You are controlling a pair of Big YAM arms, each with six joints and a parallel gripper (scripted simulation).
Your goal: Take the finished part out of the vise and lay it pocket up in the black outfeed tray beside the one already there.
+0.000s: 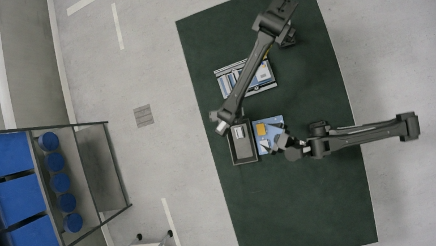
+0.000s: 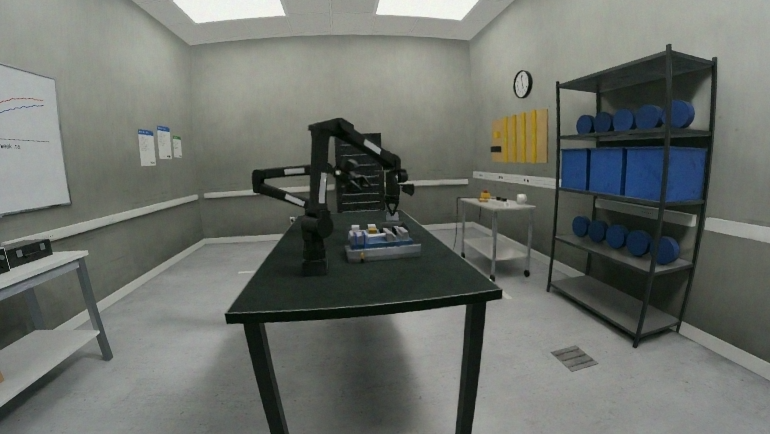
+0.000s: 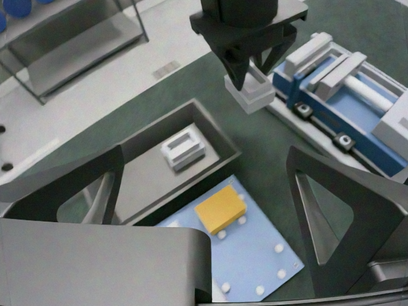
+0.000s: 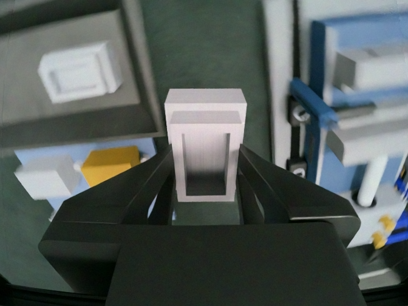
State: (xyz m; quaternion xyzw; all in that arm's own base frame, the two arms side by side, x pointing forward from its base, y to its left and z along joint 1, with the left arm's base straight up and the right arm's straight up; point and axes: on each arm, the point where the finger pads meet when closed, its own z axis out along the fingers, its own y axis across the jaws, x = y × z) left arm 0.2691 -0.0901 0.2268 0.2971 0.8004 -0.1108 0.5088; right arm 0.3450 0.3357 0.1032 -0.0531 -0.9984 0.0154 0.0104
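Observation:
My right gripper [image 3: 249, 82] [image 4: 206, 153] [image 2: 392, 208] is shut on the finished part [image 3: 249, 102] [image 4: 207, 113] [image 2: 392, 216], holding it pocket up in the air between the vise [image 3: 333, 115] [image 4: 316, 108] [image 1: 263, 73] [image 2: 382, 252] and the black tray [image 3: 214, 125] [image 4: 153, 108] [image 1: 255, 146]. The vise jaws hold no part. The other finished part [image 3: 184, 149] [image 4: 75, 74] [image 1: 239, 132] lies pocket up near the tray's vise-side end. My left gripper [image 3: 205, 153] [image 1: 272, 136] is open and empty above the blue plate [image 3: 253, 243] [image 1: 270, 119].
On the blue plate stand a yellow block [image 3: 218, 209] [image 4: 110, 164] [image 1: 261, 129] and two plain white blocks [image 4: 47, 177] [image 1: 264, 144]. My left gripper covers part of the plate in the top view. The tray's far half has free room. The right arm passes over the vise.

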